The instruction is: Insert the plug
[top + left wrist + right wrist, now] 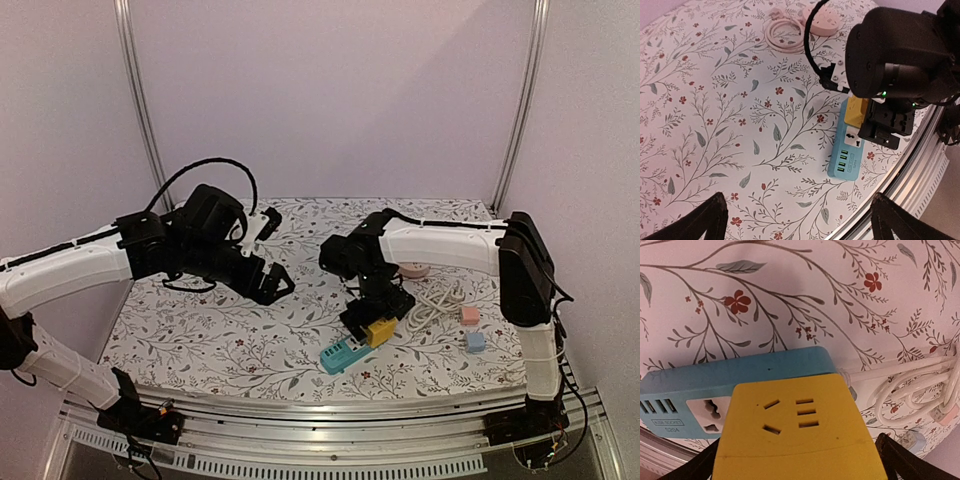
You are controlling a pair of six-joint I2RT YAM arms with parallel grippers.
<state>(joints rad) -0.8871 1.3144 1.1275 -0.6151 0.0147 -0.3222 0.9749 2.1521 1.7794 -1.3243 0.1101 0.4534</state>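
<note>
we found the yellow block-shaped plastic plug sitting between the right arm's open jaws, with a dark finger showing at either side of it. it sat over one end of the light blue plastic power strip, the end beside the white coiled cable. we could not tell whether its pins were fully seated. the strip lay on the floral-patterned surface close to the near edge, right of centre, with one socket and a row of usb ports uncovered. the left arm's jaws were spread wide around nothing, above the surface left of centre, well apart from the strip. a small pink cube and a pale blue cube lay near the right edge.
</note>
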